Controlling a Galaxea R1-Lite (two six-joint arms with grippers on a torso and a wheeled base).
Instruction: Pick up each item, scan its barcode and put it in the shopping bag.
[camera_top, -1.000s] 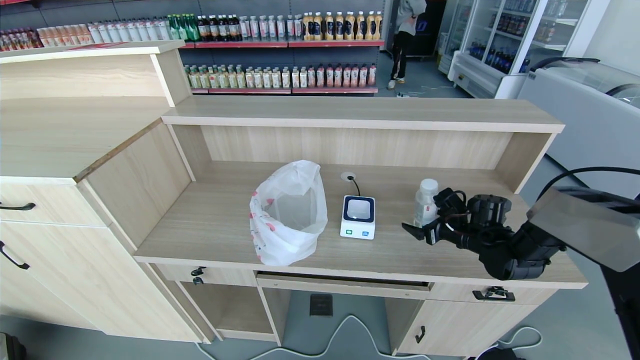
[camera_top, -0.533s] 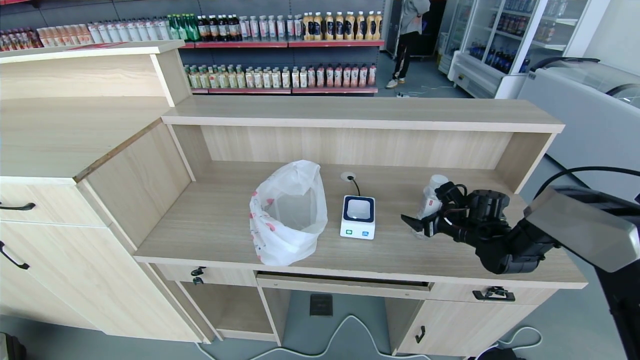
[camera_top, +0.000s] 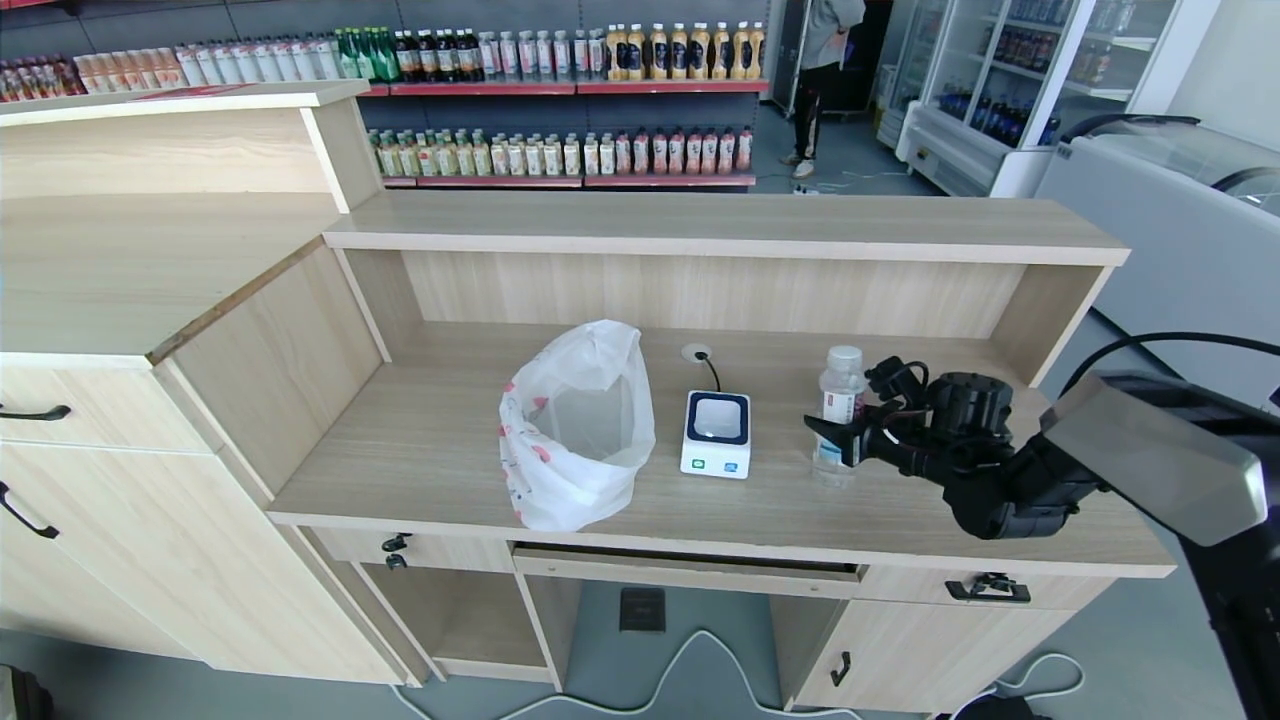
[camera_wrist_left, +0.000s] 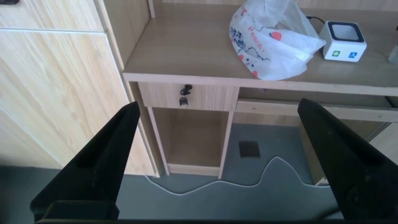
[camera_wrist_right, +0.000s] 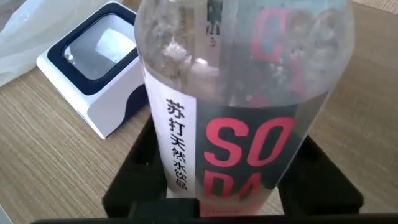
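The right end effector (camera_top: 840, 430) grips the soda bottle (camera_top: 843, 398) upright, with the scanner (camera_top: 716, 432) beside it unused and the shopping bag (camera_top: 575, 425) beyond apparently empty: early going.

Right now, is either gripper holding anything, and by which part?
The right gripper is shut on the clear bottle, clamped around its labelled body, below the middle. The left gripper is open and holds nothing.

A: Background?
B: Drink shelves (camera_top: 560, 60) along the back wall, glass-door fridge (camera_top: 1000, 90) on the right.
A: Foreground?
B: Wooden counter (camera_top: 440, 440), keyed drawer lock (camera_top: 395, 548), dark square floor plate (camera_top: 641, 609) underneath.
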